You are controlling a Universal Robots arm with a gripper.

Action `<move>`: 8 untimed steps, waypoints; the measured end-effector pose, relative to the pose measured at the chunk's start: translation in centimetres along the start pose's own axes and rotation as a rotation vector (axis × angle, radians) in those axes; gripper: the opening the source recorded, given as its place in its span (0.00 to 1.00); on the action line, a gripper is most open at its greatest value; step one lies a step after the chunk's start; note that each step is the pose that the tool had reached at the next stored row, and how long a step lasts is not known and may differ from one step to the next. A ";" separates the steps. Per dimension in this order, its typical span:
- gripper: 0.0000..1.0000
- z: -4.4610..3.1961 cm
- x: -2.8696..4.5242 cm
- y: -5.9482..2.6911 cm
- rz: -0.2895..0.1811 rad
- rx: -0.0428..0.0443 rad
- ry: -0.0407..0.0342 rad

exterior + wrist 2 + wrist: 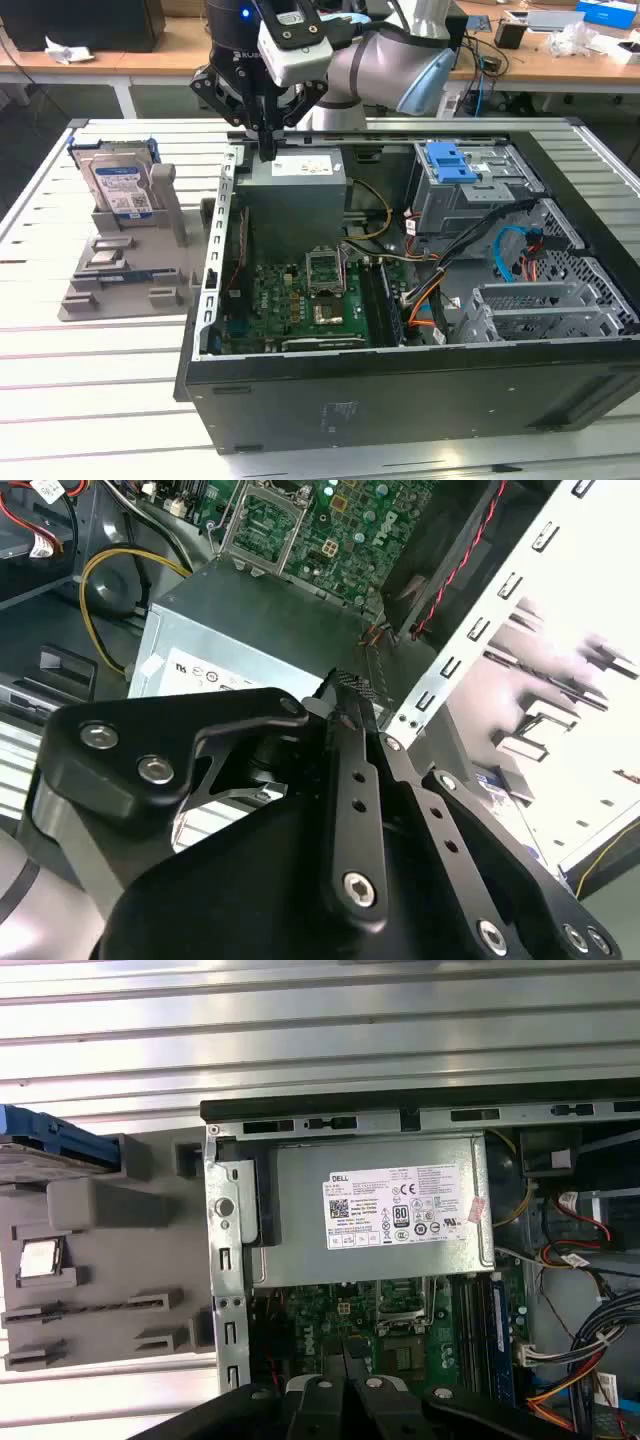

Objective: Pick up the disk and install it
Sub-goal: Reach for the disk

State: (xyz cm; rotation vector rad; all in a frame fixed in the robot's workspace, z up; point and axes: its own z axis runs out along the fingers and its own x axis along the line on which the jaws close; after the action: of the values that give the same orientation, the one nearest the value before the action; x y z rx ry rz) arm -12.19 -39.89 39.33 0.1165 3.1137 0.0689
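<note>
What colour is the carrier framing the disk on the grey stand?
Blue. The carrier around the disk shows best in the exterior view.

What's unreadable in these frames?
Silver hard drive in blue carrier: exterior view, lower edge behind grey plastic stand; first wrist view, cut by picture edge.
Grey metal drive cage: exterior view, interior hidden by its own top.
Grey power-supply box: second wrist view, partly behind black gripper.

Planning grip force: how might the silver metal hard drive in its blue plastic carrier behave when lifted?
The silver metal hard drive looks rigid, probably heavy for its size. Its smooth faces may be slippery. Standing upright in the grey holder, it could tip if nudged.
</note>
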 end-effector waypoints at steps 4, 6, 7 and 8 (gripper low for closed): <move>0.11 -0.03 1.00 -0.07 0.000 0.0000 0.0000; 0.11 -0.04 1.40 -0.10 0.000 0.0000 -0.0001; 0.11 -0.04 1.50 -0.11 0.000 0.0000 -0.0001; 0.11 -0.05 1.69 -0.13 0.000 0.0000 0.0000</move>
State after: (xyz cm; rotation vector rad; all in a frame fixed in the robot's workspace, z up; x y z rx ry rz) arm -13.88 -39.89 39.33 0.1165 3.1137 0.0689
